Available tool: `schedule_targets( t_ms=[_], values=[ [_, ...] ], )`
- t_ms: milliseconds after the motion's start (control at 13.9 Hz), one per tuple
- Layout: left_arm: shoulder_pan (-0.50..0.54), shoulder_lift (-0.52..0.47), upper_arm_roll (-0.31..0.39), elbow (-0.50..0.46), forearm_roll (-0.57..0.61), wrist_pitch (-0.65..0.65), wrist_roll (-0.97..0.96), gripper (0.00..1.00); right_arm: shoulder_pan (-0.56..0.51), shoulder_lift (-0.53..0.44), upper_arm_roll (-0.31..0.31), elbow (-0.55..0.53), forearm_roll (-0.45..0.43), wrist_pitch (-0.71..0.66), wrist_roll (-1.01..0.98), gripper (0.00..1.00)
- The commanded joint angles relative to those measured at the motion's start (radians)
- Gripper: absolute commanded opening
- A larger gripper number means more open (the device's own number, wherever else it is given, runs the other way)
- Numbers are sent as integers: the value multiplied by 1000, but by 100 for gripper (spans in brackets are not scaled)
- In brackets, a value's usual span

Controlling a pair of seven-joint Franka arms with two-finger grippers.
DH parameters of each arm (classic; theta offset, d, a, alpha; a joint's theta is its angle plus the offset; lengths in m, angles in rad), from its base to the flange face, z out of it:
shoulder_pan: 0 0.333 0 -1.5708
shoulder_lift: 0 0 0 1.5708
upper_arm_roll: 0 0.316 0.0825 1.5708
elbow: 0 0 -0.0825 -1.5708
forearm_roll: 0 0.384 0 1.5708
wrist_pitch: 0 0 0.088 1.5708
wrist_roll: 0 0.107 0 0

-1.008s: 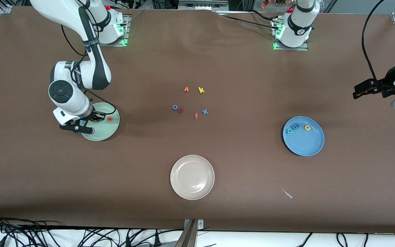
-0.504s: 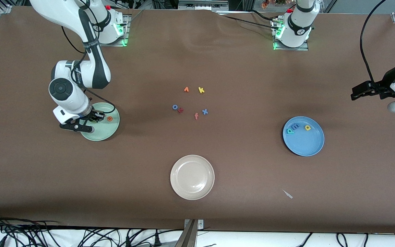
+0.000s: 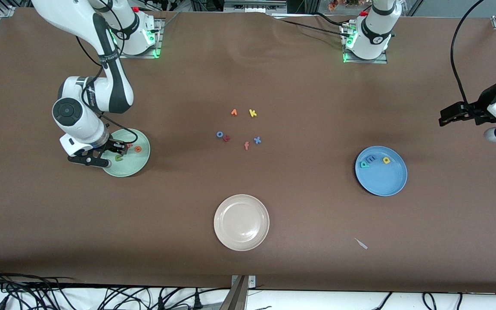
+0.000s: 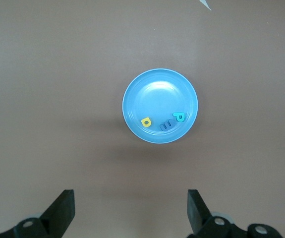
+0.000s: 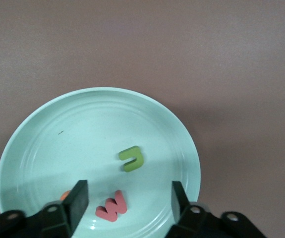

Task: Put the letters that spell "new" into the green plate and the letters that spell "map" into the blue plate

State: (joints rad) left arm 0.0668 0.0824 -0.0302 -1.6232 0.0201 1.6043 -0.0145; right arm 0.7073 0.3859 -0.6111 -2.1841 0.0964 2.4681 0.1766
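On the brown table [image 3: 299, 224], n [image 5: 132, 158], e [image 3: 137, 149] and w [image 5: 112, 206] lie in the green plate [image 5: 48, 144] under the open, empty right gripper [image 5: 127, 198], m [image 4: 165, 126], a [image 4: 146, 121], p [image 4: 178, 117] in the blue plate [image 4: 152, 89], while the open left gripper [image 4: 131, 210] waits over the table's right part.

- A cream-white plate [image 3: 241, 222] sat on the brown table [image 3: 308, 241], close to the front camera.
- Mid-table lay loose foam letters: orange "v" [image 3: 234, 112], yellow "k" [image 3: 252, 113], blue "o" [image 3: 219, 134], salmon "f" [image 3: 246, 146], blue "x" [image 3: 257, 140].
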Motion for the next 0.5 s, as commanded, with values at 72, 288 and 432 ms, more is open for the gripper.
schedule_targets(
  t_ms=[72,288,432],
  values=[
    [-5,8,4,9,-34,5,19,100,1,-47,11,22,26,-44,-16,99],
    [-2,8,4,11,-35,8,19,100,3,-56,11,191,26,-295,-6,99],
    [2,8,4,11,-34,8,19,100,4,-65,13,324,26,-467,-5,99]
  ],
)
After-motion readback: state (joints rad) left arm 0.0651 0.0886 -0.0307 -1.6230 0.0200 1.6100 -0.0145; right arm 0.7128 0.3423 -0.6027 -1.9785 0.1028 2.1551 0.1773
